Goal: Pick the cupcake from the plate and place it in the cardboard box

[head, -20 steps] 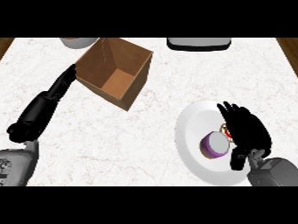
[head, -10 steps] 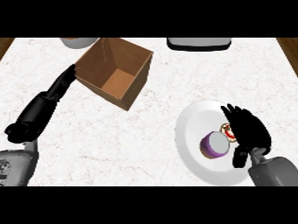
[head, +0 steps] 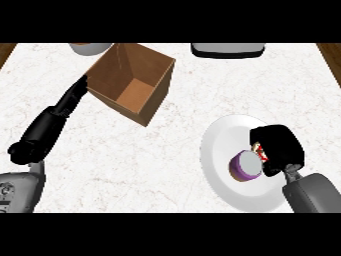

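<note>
Head view looks steeply down on a pale marble counter (head: 151, 165). The open cardboard box (head: 132, 82) stands toward the far left, turned at an angle, with its brown floor showing. The white plate (head: 228, 195) lies at the near right, well apart from the box.

The left hand (head: 73, 97) is stretched out straight, its fingertips just reaching the box's left corner, holding nothing. The right hand (head: 280, 145) is over the plate, its fingers curled round the right side of the cupcake (head: 245, 166) and its thumb at the near edge. The cupcake, in a purple wrapper, sits on the plate, close to its middle; it looks not yet lifted.

The hold seems to cover only one side of the cupcake, so on the lift it could tip or slide out toward the plate's left. The fingers hide the contact, so how well it is seated cannot be told. If the wrapper drags, the plate could shift. The carry runs across bare counter to a box set at an angle, so a low approach could catch its near rim and push it.
</note>
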You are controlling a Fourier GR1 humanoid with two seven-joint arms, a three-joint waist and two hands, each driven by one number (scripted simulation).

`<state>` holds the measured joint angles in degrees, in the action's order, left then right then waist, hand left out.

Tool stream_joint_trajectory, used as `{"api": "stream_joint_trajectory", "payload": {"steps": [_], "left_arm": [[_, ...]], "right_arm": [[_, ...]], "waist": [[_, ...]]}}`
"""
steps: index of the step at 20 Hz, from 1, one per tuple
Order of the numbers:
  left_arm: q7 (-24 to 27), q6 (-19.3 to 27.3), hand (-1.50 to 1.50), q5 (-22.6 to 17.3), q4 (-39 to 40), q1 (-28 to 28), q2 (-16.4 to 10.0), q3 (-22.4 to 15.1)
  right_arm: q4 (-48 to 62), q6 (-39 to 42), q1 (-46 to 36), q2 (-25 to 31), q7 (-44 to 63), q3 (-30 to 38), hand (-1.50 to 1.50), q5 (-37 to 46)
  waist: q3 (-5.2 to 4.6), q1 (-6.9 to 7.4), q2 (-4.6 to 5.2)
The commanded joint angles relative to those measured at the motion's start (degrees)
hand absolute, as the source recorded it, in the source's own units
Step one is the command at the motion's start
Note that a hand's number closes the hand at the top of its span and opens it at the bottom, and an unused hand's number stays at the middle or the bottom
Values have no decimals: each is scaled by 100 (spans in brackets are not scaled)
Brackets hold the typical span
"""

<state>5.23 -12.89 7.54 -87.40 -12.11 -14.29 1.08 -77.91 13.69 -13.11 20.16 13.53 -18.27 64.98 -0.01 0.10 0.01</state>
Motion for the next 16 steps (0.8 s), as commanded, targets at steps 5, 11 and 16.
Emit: {"api": "stream_joint_trajectory", "payload": {"steps": [5,11,16], "left_arm": [[9,-152,0,-14,-73,43,6,-27],[57,-344,0,93,-22,-485,229,-521],[41,-314,0,146,196,-710,312,-565]], "right_arm": [[-71,-61,-695,-1507,204,-1075,150,519],[61,-239,-1715,-1993,399,-2273,150,-354],[170,-708,-2968,-2009,840,-2660,150,-742]], "waist": [[-2,255,4],[20,1184,205],[-7,1200,185]]}}
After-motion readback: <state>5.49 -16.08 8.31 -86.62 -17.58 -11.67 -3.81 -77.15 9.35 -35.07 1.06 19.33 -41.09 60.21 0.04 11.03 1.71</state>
